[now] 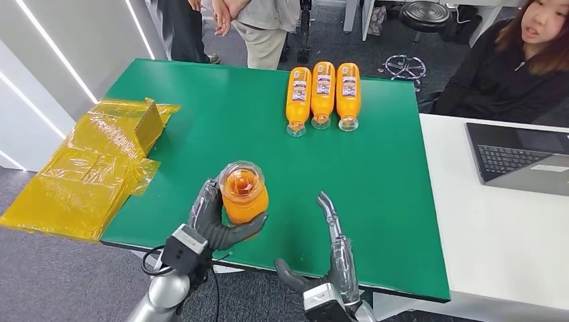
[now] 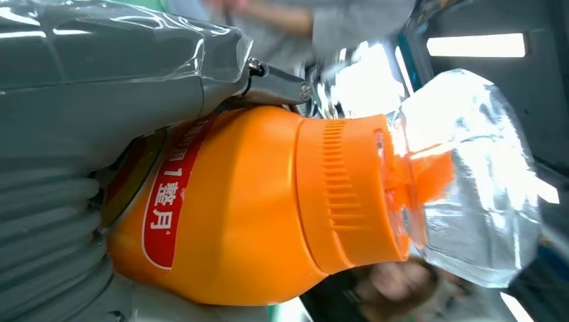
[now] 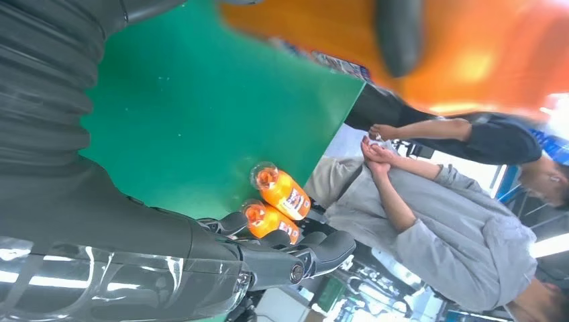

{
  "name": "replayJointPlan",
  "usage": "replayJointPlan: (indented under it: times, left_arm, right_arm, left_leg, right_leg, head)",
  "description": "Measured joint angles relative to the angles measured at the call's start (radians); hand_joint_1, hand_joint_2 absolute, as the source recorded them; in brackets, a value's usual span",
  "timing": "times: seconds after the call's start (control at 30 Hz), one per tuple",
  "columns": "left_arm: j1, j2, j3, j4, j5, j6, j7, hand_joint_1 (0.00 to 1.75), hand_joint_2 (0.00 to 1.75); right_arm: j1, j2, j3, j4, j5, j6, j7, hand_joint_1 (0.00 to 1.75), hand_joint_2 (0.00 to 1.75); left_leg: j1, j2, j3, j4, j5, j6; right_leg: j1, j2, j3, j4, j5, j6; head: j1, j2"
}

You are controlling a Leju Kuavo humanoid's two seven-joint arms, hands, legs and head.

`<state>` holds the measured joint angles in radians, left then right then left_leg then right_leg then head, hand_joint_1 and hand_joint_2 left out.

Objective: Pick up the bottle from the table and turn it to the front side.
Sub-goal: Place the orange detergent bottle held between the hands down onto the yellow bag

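1. The left hand is clamped around an orange bottle, lifting it above the near edge of the green table, with the clear cap end pointing up toward the head camera.
2. In the left wrist view the bottle shows a red label, an orange ribbed collar and a clear cap.
3. The right hand hovers just right of the bottle, holding nothing, fingers apart.
4. Three more orange bottles lie side by side at the table's far edge.
5. Yellow plastic wrap hangs off the table's left side.
6. A laptop sits on a white desk right of the table.
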<state>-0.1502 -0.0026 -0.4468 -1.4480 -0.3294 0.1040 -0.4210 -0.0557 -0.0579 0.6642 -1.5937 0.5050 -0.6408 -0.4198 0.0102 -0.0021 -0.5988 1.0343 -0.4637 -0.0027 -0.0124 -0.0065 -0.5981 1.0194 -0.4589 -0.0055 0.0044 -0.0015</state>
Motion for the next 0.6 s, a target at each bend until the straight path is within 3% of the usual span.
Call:
replayJointPlan:
  times: [0.17, 0.4, 0.6]
  left_arm:
    - [-0.145, 0.04, 0.008, 0.19, -0.298, 0.132, 0.036, 1.75, 1.75]
    - [-0.398, 0.055, -0.023, 0.612, -0.601, 0.262, 0.083, 1.75, 1.75]
    - [-0.562, 0.061, -0.109, 0.903, -0.813, 0.258, 0.227, 1.75, 1.75]
  right_arm:
    - [0.0, 0.009, -0.006, 0.014, -0.025, -0.006, -0.004, 0.0, 1.75]
    - [-0.009, 0.026, -0.012, 0.065, -0.089, -0.014, -0.041, 0.0, 1.75]
    - [-0.002, 0.035, -0.024, 0.103, -0.132, -0.014, -0.052, 0.0, 1.75]
  left_leg:
    - [0.0, 0.0, 0.0, 0.0, 0.002, 0.0]
    - [0.0, 0.001, 0.0, 0.0, 0.004, -0.001]
    - [0.0, 0.002, 0.0, 0.0, 0.004, -0.001]
  right_leg:
    - [0.0, 0.0, 0.0, 0.0, 0.002, -0.002]
    - [0.0, 0.001, -0.001, 0.001, 0.004, -0.003]
    - [0.0, 0.003, -0.002, 0.001, 0.004, -0.003]
  head:
    - [0.0, 0.0]
    - [0.0, 0.0]
    - [0.0, 0.0]
